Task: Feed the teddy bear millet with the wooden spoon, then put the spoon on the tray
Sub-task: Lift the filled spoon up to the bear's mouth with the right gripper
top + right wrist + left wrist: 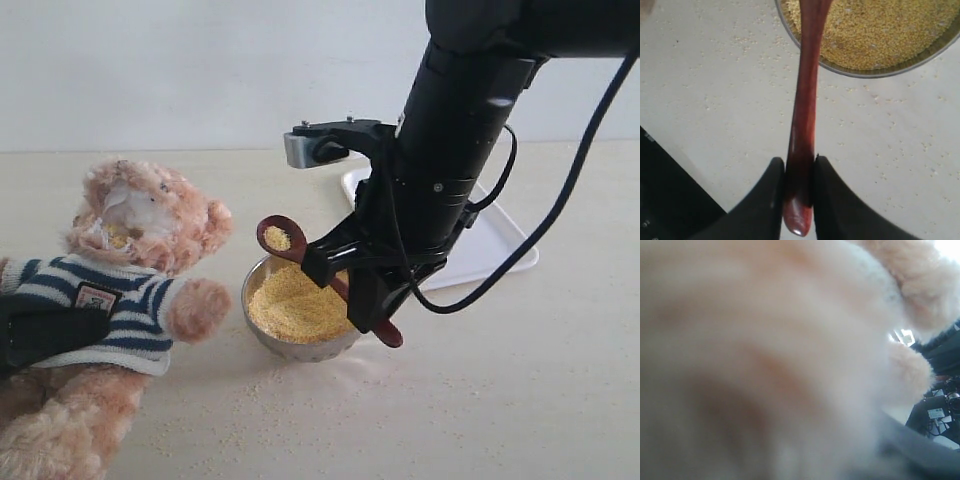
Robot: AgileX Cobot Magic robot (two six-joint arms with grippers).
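wooden spoon [277,238]: held in the air, tilted, with its scoop end up and toward the teddy bear [140,225]. the scoop carries a small heap of millet [292,305], the same grain that fills the metal bowl [300,350]. the scoop hangs over the bear-side rim of the metal bowl, between that rim and the bear's face, apart from the muzzle. the handle slopes down across the metal bowl.

right fingers [835,200]: pinching the spoon handle near its tail end, one finger on each side. the rounded tail sticks out just past them.

teddy bear: leans back at the left of the table [470,400], face up, one paw reaching toward the metal bowl. yellowish specks lie on its pale muzzle.

left fingers [45,335]: a black part lies against the bear's striped shirt. the left wrist view is filled with blurred fur, so whether they are spread or pressed together cannot be told.

tray [495,245]: flat on the table behind the right arm, well apart from the spoon.

loose grains are scattered on the table around the metal bowl.
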